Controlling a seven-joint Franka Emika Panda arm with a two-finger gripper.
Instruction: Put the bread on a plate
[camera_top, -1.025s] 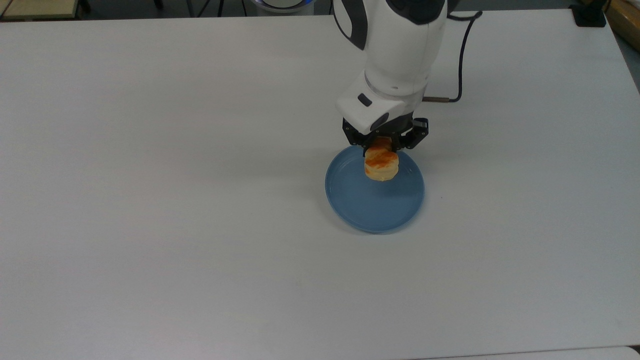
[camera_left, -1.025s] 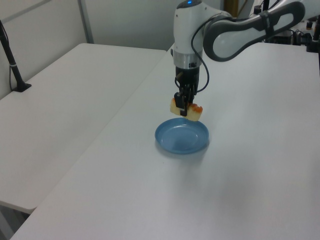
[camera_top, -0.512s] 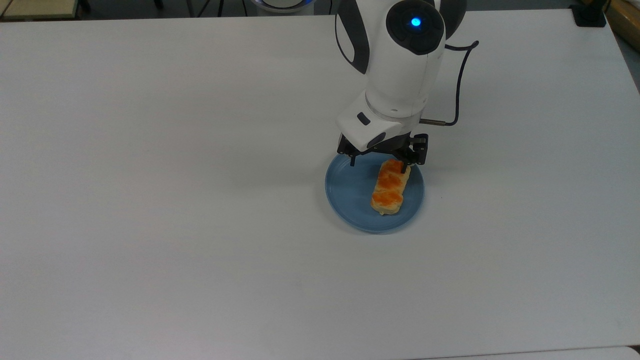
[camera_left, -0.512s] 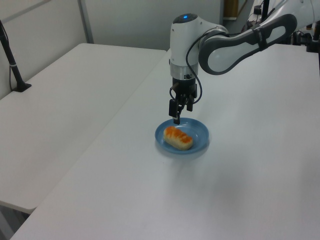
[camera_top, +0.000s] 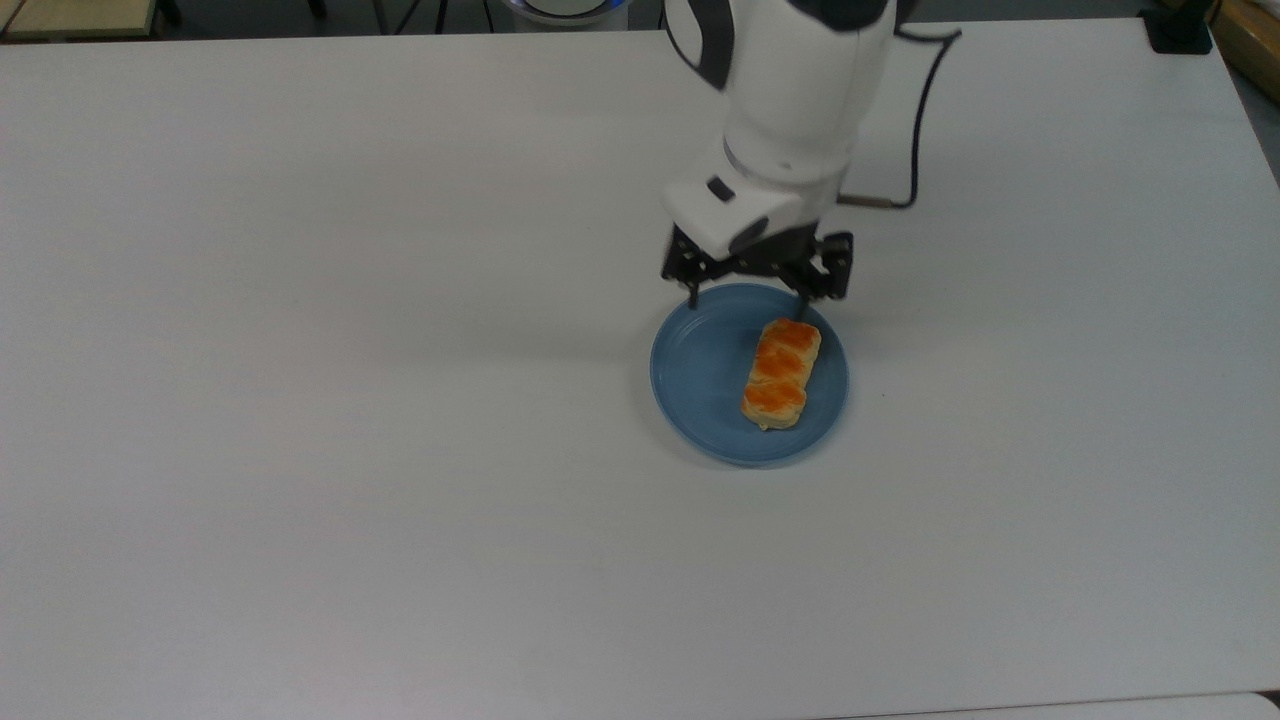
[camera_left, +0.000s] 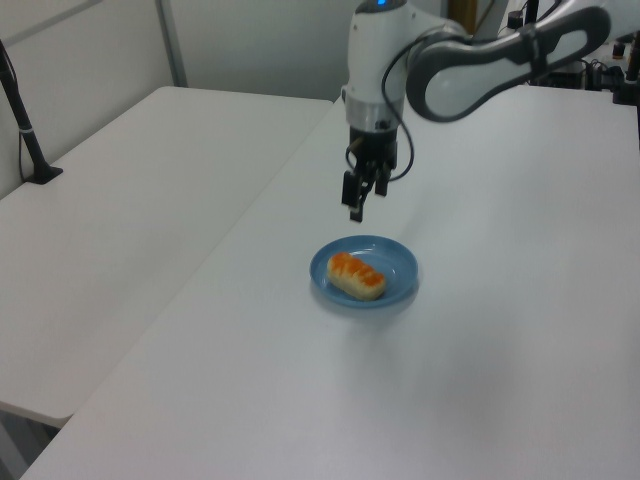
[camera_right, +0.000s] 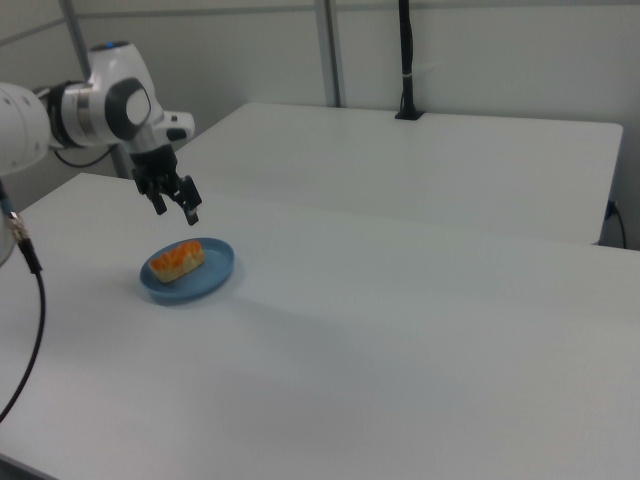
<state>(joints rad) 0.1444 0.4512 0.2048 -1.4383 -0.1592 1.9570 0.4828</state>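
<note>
Lying flat inside the plate, toward the top view's right, the bread looks light, soft and easily dented, best pinched gently across its narrow middle, while the gripper hangs empty above the plate's far rim with fingers spread apart.

top view: overhead | left view, right view: oblique, opposite | shared: plate

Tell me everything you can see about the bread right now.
The bread is a small oblong roll, pale yellow on its sides with three orange-brown glazed bumps along the top. It lies flat, glazed side up, on the blue plate, toward the top view's right of it. Nothing else touches it; the open end effector hangs above, apart from it.
</note>
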